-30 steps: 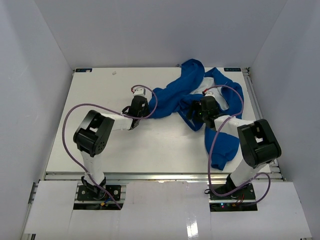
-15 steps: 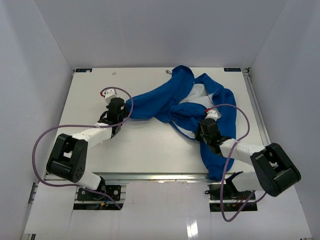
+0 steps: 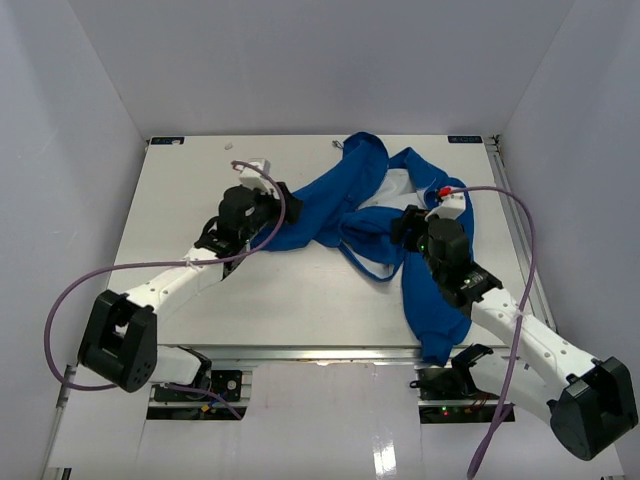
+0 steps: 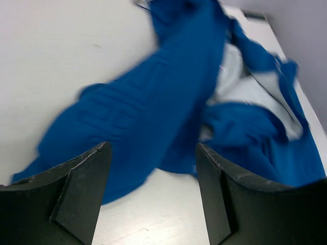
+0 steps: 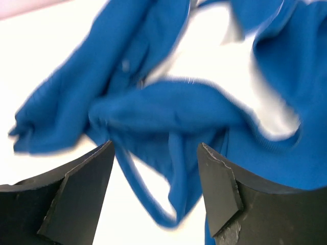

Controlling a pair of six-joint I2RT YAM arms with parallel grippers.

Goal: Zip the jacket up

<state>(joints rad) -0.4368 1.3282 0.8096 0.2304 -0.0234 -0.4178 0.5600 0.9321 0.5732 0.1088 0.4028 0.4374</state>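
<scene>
The royal-blue jacket (image 3: 345,205) lies crumpled at the back right of the table, with white lining (image 3: 395,185) showing in its middle and one part hanging over the front edge. My left gripper (image 3: 270,203) stands open at the jacket's left end. In the left wrist view this gripper (image 4: 153,148) holds nothing; blue fabric (image 4: 153,97) lies just beyond its fingertips. My right gripper (image 3: 410,228) is open over the folded middle. The right wrist view shows it (image 5: 156,145) open above a blue fold (image 5: 168,112). The zipper line is not clear.
The white table (image 3: 190,180) is walled in by pale panels on three sides. Purple cables (image 3: 505,195) loop off both arms. A metal rail (image 3: 515,215) runs along the table's right edge.
The left gripper was shut a second ago and now stands open. The left gripper has moved up from the jacket's left end; the right gripper has moved toward the back. The jacket lies spread further left.
</scene>
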